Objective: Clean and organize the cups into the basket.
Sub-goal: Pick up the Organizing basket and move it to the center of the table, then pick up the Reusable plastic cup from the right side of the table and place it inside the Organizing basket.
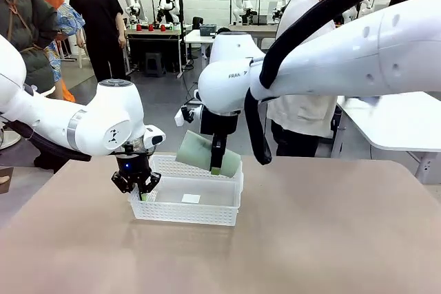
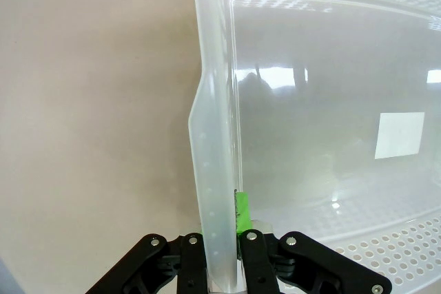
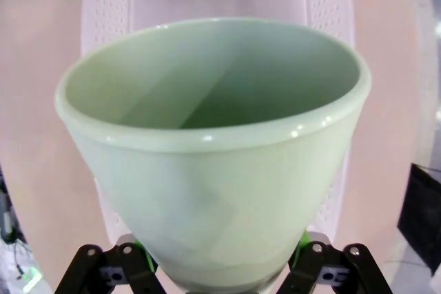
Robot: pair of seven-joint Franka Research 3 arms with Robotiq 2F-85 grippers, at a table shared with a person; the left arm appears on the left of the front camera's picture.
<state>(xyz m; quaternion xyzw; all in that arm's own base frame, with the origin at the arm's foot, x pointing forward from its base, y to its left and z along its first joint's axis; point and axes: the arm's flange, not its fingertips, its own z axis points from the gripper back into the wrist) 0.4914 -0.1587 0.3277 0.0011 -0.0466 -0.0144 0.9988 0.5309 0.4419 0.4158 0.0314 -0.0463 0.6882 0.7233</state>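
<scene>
**Mint cup held over the basket, left arm pinning the wall**

The white lattice basket [image 1: 207, 215] sits on the tan table [image 1: 310, 239], a little left of the middle and nearer the far edge than the near one. Its floor is bare apart from a small white label [image 1: 191, 198].

The left gripper [image 1: 136, 185] points down at the basket's left short wall, its jaws pinched tight on the thin plastic. In the left wrist view one green pad [image 2: 241, 211] presses the inner face of that wall [image 2: 213, 135].

The right gripper [image 1: 218, 160] hangs above the basket's far right corner with the mint green cup [image 1: 196, 151] clamped between its fingers. Its jaws are spread wide around the cup's narrow base. The cup is tipped well over, mouth toward the left edge of the table, clear of the basket rim. From the right wrist, the cup's open mouth [image 3: 213, 149] faces the camera, with the basket [image 3: 324, 5] below it.

A person [image 1: 303, 111] stands at the far edge, behind the right arm.
</scene>
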